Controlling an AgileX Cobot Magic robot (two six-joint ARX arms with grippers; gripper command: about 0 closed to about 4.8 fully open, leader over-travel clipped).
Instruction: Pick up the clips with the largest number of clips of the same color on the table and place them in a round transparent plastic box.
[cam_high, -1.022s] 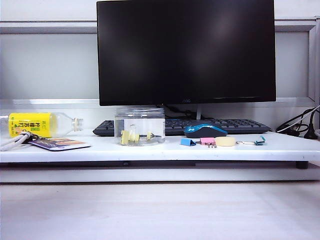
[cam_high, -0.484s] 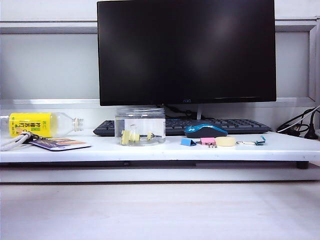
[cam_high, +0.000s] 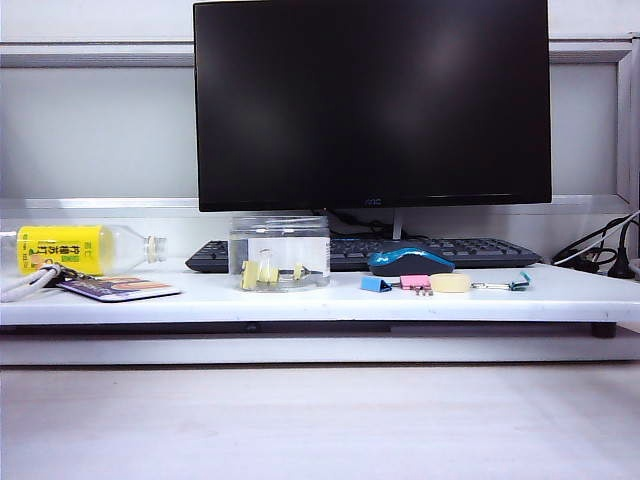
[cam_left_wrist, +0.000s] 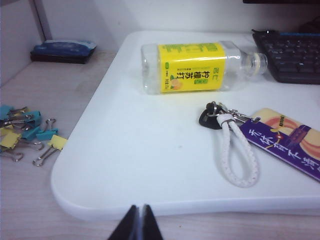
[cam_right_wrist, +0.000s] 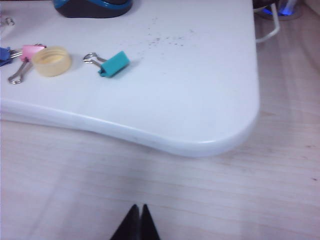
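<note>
Across the last second nothing shifts in the exterior view. The clips (cam_high: 262, 272) lie inside the round box (cam_high: 279, 252), at 9 o'clock from the mouse (cam_high: 410, 261). Your left gripper (cam_left_wrist: 139, 223) and right gripper (cam_right_wrist: 137, 222) are closed and empty. Treat the task as complete.

Pale-yellow clips (cam_high: 262, 272) in clear, see-thru round box (cam_high: 279, 252). Blk/blue mouse (cam_high: 410, 261). Blue clip (cam_high: 376, 284), pink clip (cam_high: 415, 283), teal clip (cam_right_wrist: 113, 64), cream cap (cam_right_wrist: 51, 61). Yellow-label bottle (cam_left_wrist: 200, 66). White braided cord (cam_left_wrist: 235, 155). Blk grippers: left (cam_left_wrist: 138, 225), right (cam_right_wrist: 137, 222).
</note>
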